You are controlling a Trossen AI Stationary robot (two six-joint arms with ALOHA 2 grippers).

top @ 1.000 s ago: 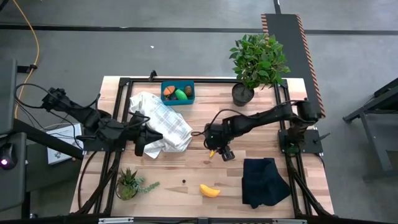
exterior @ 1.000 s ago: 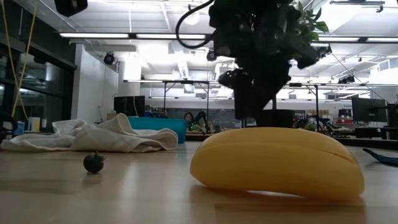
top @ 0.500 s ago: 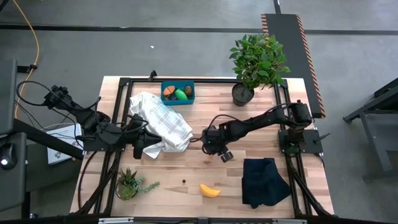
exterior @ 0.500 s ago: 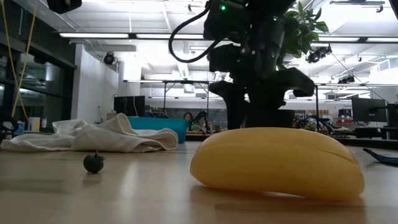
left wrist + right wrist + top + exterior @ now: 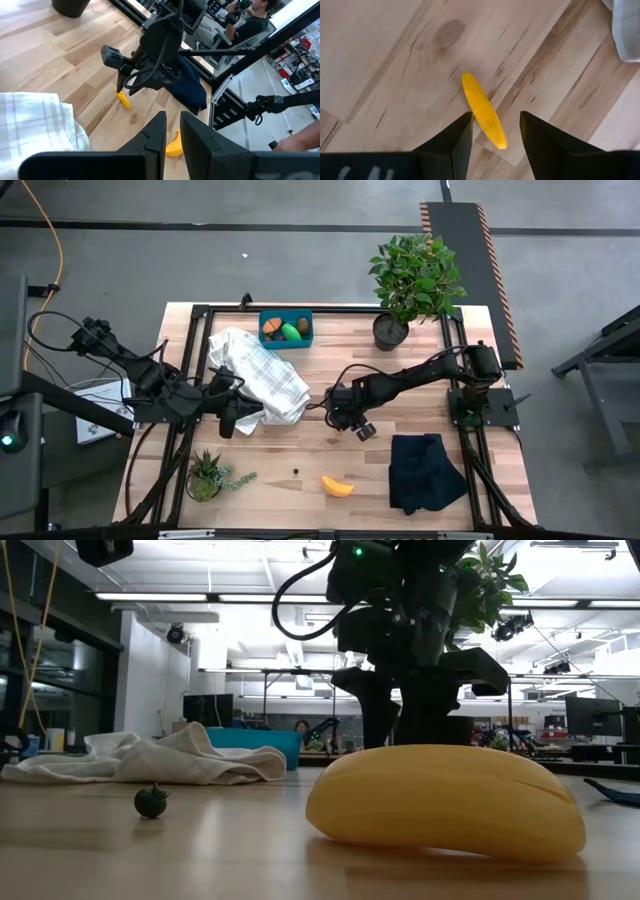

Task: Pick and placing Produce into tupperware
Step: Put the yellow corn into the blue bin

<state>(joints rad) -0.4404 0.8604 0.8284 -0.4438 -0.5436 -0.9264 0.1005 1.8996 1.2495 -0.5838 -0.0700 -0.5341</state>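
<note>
Right hand lowered mid-tabletop, fingers apart astride orange carrot, not yet clamped. Left hand together, near white cloth. Tupperware at far edge, banana near front edge.

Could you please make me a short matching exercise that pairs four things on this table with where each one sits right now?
Things:
1. tupperware
2. banana
3. black cloth
4. small spiky plant

Places:
A. near-left corner of the table
B. far edge, beside the white checked cloth
C. near edge, around the middle
D. near-right part of the table

Pairs: 1-B, 2-C, 3-D, 4-A
</note>
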